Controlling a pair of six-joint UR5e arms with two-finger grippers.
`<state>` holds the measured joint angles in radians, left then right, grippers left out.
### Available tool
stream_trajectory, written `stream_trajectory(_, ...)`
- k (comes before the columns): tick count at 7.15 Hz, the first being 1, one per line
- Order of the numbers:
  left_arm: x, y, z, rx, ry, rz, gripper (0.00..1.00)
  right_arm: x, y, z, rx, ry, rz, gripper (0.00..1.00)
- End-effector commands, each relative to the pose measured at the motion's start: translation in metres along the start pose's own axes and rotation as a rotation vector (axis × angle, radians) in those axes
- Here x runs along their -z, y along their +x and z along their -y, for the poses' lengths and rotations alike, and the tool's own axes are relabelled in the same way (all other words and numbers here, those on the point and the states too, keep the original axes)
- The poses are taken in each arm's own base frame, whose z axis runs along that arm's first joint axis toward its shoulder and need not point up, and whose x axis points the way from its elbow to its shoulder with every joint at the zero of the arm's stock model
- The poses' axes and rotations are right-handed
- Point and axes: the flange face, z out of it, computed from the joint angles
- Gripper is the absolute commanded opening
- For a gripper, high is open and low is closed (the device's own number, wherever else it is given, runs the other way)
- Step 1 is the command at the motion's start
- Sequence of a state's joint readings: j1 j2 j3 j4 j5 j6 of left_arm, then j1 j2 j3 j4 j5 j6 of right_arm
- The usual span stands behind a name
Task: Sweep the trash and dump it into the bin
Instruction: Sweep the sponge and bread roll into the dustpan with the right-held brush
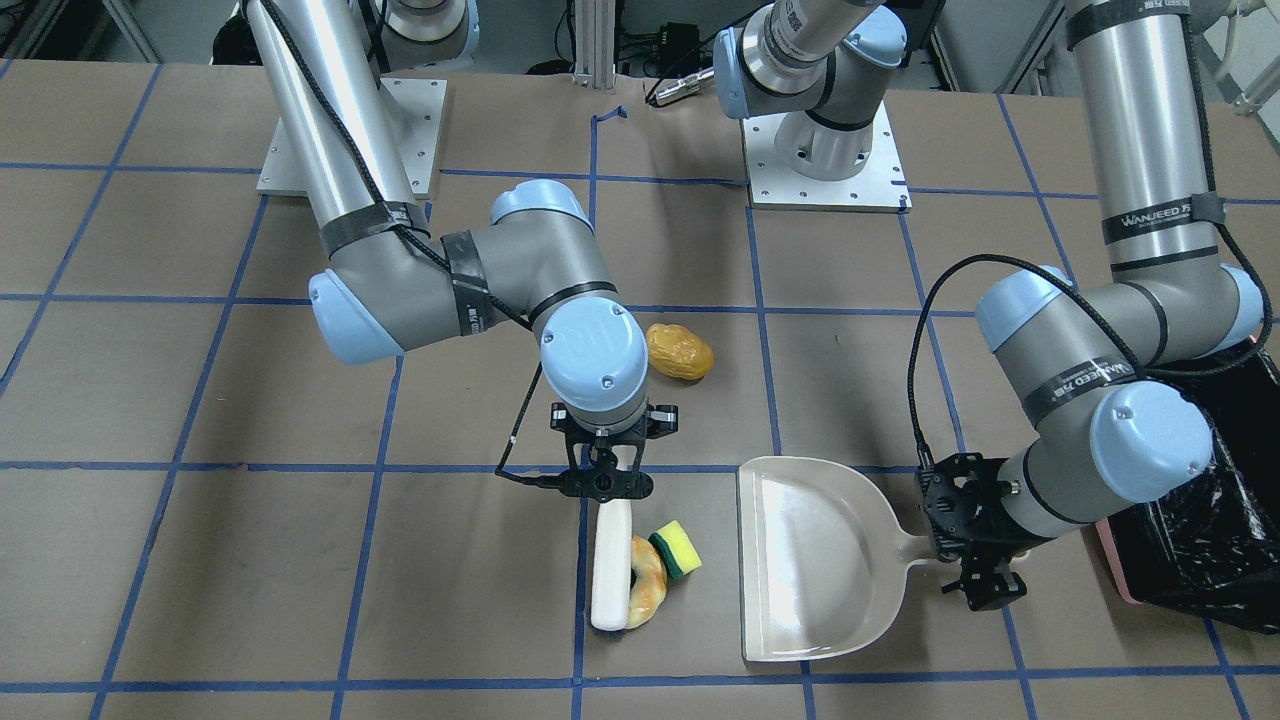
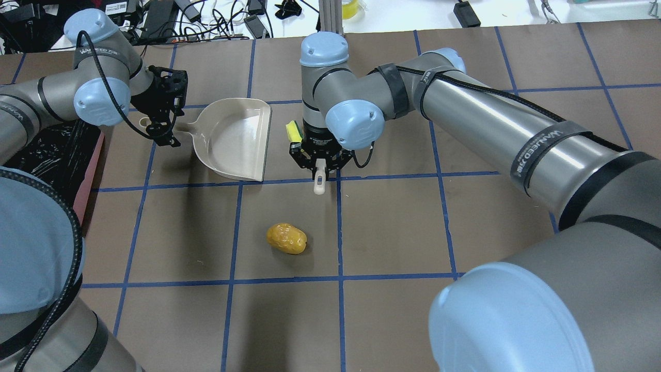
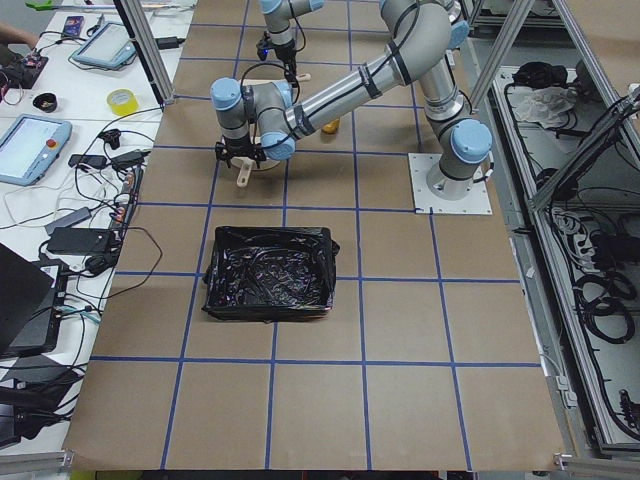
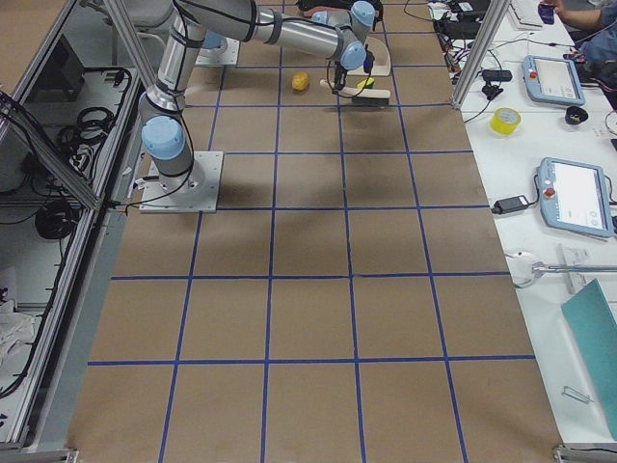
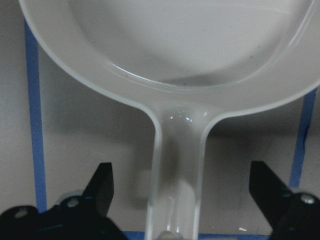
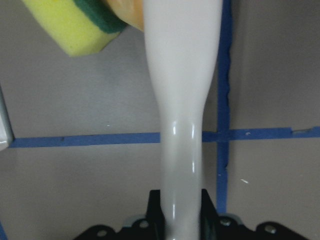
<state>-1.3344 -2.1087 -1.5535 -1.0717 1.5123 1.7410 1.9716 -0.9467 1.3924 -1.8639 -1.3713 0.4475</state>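
Trash: curved tan croissant-like pastry piece (image 1: 648,592) and yellow sponge block with green backing (image 1: 676,550), touching each other, near the cream-white plastic dustpan (image 1: 812,610) mouth; golden-brown potato-like lump (image 1: 679,352) farther from the dustpan. Cream brush (image 1: 611,580) lies against the pastry, on its side away from the dustpan. Right gripper (image 1: 603,478) clamps the brush handle. Left gripper (image 5: 181,190) jaws spread astride the dustpan handle. Pink bin lined with a black plastic bag (image 1: 1205,540) sits beyond the dustpan handle.

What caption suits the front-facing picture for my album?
Right fingers grip a cream brush beside a pastry piece and sponge; open left fingers straddle the dustpan handle; potato-like lump lies apart.
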Motion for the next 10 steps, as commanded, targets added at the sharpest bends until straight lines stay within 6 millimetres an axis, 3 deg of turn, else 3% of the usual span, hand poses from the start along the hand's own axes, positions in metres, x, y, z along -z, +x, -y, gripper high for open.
stream_trajectory(1,0.001,0.004,0.000,0.002,0.001,-0.006,0.16,-0.001,-0.052,0.003,0.004,-0.014,0.096,0.00)
stream_trajectory(2,0.000,0.007,0.000,0.002,0.002,-0.010,0.05,-0.004,-0.073,0.001,0.011,-0.033,0.145,0.00)
stream_trajectory(4,0.004,0.007,0.001,0.002,0.000,-0.003,0.00,0.027,-0.109,-0.011,-0.006,-0.050,0.271,0.00)
stream_trajectory(6,0.004,0.007,0.001,0.002,0.002,-0.003,0.00,0.040,-0.112,-0.012,-0.013,-0.050,0.294,0.00)
stream_trajectory(7,0.005,0.007,0.001,0.002,0.002,-0.003,0.00,0.048,-0.100,-0.008,-0.022,-0.031,0.258,0.00)
stream_trajectory(8,0.005,0.008,0.001,-0.006,0.002,-0.003,0.00,0.054,-0.078,-0.011,-0.024,0.017,0.062,0.00)
stream_trajectory(9,0.010,0.015,-0.006,-0.015,0.002,-0.008,0.00,0.072,-0.061,-0.025,0.010,0.031,-0.052,0.00)
stream_trajectory(10,0.007,0.035,-0.032,0.006,0.013,-0.045,0.00,0.085,-0.047,-0.033,-0.004,0.012,-0.090,0.00)
